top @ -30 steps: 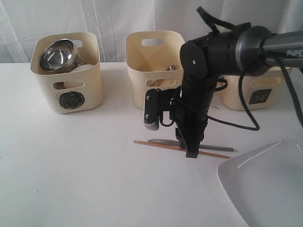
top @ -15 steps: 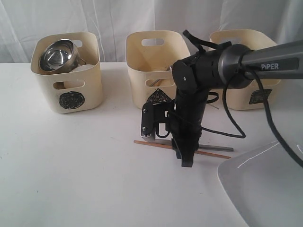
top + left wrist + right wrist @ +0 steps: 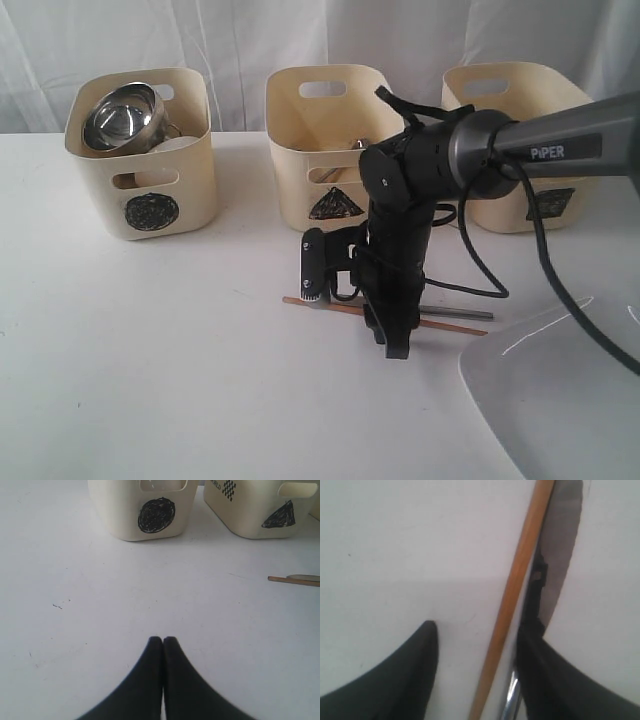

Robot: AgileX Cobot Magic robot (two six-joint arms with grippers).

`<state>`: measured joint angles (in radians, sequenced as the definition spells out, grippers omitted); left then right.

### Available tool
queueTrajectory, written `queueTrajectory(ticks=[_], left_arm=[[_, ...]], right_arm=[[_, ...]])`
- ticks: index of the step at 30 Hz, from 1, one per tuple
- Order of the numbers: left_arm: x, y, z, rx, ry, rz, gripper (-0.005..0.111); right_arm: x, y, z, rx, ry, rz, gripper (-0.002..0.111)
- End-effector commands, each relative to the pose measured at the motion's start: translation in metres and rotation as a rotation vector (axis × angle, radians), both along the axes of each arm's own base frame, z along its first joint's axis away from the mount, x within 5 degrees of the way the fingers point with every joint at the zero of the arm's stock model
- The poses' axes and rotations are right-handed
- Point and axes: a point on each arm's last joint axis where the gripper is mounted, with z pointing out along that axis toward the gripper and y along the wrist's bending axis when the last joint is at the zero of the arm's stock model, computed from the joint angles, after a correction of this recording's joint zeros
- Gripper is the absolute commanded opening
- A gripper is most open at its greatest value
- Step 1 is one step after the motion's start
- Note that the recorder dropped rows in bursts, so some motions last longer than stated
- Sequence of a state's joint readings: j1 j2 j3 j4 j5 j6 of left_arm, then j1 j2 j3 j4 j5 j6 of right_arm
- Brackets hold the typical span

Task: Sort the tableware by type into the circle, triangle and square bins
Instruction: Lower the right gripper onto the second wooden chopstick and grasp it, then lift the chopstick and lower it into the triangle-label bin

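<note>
My right gripper (image 3: 480, 630) is open and low over the table (image 3: 150, 350), with one wooden chopstick (image 3: 520, 570) lying between its fingers. The steel knife (image 3: 567, 545) lies right beside the chopstick, partly under one fingertip (image 3: 535, 635). In the exterior view the chopstick (image 3: 335, 307) and knife (image 3: 460, 313) lie before the triangle bin (image 3: 335, 205), under my right gripper (image 3: 395, 345). The circle bin (image 3: 152, 210) holds a steel bowl (image 3: 120, 115). The square bin (image 3: 550, 203) stands at the right. The large white plate (image 3: 560, 400) is at the front right. My left gripper (image 3: 163, 640) is shut on nothing, over bare table.
The left wrist view shows the circle bin (image 3: 156, 515) and triangle bin (image 3: 285, 515) ahead, with the chopstick's end (image 3: 295, 580) off to one side. White curtains hang behind the bins. A black cable (image 3: 480, 280) loops from my right arm.
My right arm has lowered, bringing its open fingers down around the chopstick. The triangle mark came out from behind it. Chopstick and knife have not moved.
</note>
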<state>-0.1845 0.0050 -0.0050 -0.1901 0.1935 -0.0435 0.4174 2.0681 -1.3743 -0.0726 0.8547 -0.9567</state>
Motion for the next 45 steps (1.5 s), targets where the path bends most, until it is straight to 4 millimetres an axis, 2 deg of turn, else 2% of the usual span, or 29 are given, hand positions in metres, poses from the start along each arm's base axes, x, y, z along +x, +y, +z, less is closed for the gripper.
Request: queueTrajectory(ticks=[1,3,5,12,19,23,29,34,37,42,45], left_arm=[[0.000,0.000,-0.001,-0.005,0.001,0.003,0.000],[0.000,0.000,-0.001,-0.005,0.001,0.003,0.000],[0.000,0.000,-0.001,-0.005,0.001,0.003,0.000],[0.000,0.000,-0.001,-0.005,0.001,0.003,0.000],[0.000,0.000,-0.001,-0.005,0.001,0.003,0.000],[0.000,0.000,-0.001,-0.005,0.001,0.003,0.000],[0.000,0.000,-0.001,-0.005,0.001,0.003,0.000],[0.000,0.000,-0.001,-0.005,0.001,0.003,0.000],[0.000,0.000,-0.001,-0.005,0.001,0.003,0.000],[0.000,0.000,-0.001,-0.005,0.001,0.003,0.000],[0.000,0.000,-0.001,-0.005,0.001,0.003,0.000]], right_arm=[[0.001,0.000,-0.013,-0.018,0.018,0.018,0.047],[0.000,-0.001,-0.016,-0.025,0.033,0.015,0.046],[-0.001,-0.001,-0.018,-0.030,0.051,0.012,0.040],[-0.005,0.001,-0.018,-0.004,0.098,-0.020,0.001],[-0.005,0.004,-0.017,0.028,0.103,-0.067,0.000],[-0.003,0.007,-0.007,0.073,0.073,-0.112,0.000],[-0.006,0.011,0.022,0.156,0.027,-0.163,0.000],[-0.013,0.020,0.068,0.354,-0.037,-0.235,0.000],[-0.022,0.021,0.088,0.457,-0.073,-0.245,0.000],[-0.026,0.018,0.123,0.653,-0.299,-0.336,0.000],[-0.016,0.010,0.140,0.763,-0.435,-0.439,0.000]])
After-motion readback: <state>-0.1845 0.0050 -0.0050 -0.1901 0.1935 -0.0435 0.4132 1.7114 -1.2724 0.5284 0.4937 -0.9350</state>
